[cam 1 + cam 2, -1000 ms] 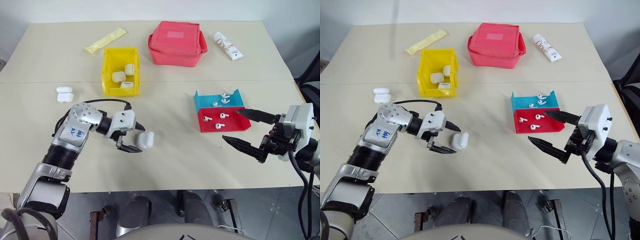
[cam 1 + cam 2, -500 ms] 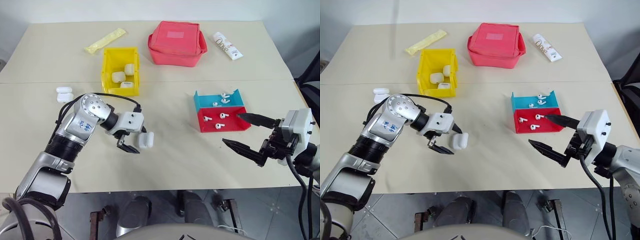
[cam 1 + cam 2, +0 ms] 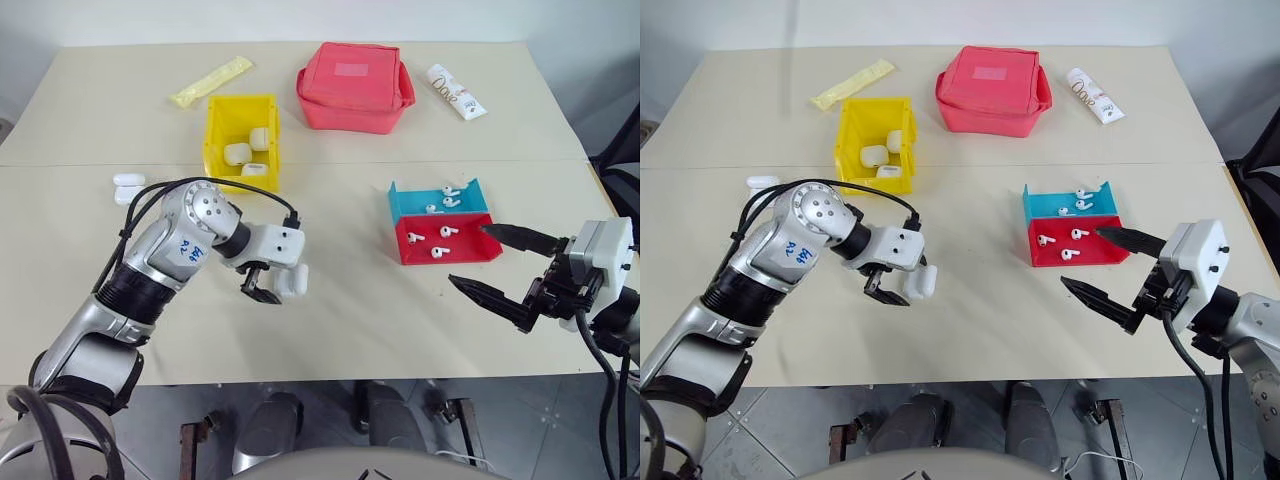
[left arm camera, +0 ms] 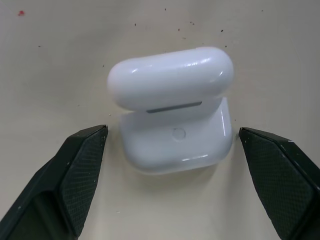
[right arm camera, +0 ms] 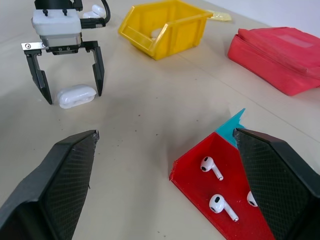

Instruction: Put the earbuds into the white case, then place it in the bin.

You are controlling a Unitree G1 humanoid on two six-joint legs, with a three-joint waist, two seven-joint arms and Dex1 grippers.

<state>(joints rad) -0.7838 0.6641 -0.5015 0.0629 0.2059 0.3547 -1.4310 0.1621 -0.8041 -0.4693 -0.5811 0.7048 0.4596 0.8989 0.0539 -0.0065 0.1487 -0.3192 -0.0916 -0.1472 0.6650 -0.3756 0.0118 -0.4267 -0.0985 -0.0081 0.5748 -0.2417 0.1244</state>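
Note:
A white case (image 4: 172,110) lies on the table, its lid slightly ajar along a dark seam. My left gripper (image 3: 274,288) points down over it, open, one finger (image 4: 80,175) on each side and neither touching it. The same case (image 5: 77,95) lies under that gripper in the right wrist view. Several earbuds (image 3: 440,232) lie loose in the red tray (image 3: 470,250) and the blue tray (image 3: 400,202). My right gripper (image 3: 468,255) hovers open and empty just in front of the red tray. The yellow bin (image 3: 212,150) stands further back with three cases inside.
One more white case lies open at the left, beside my left arm. A red zip pouch (image 3: 354,85), a white tube (image 3: 456,92) and a yellow packet (image 3: 210,81) lie along the back. The table's front edge runs just below both grippers.
My left gripper has swung from beside the case to over it and tipped further downward, so its fingers now straddle the case. The right gripper has stayed put.

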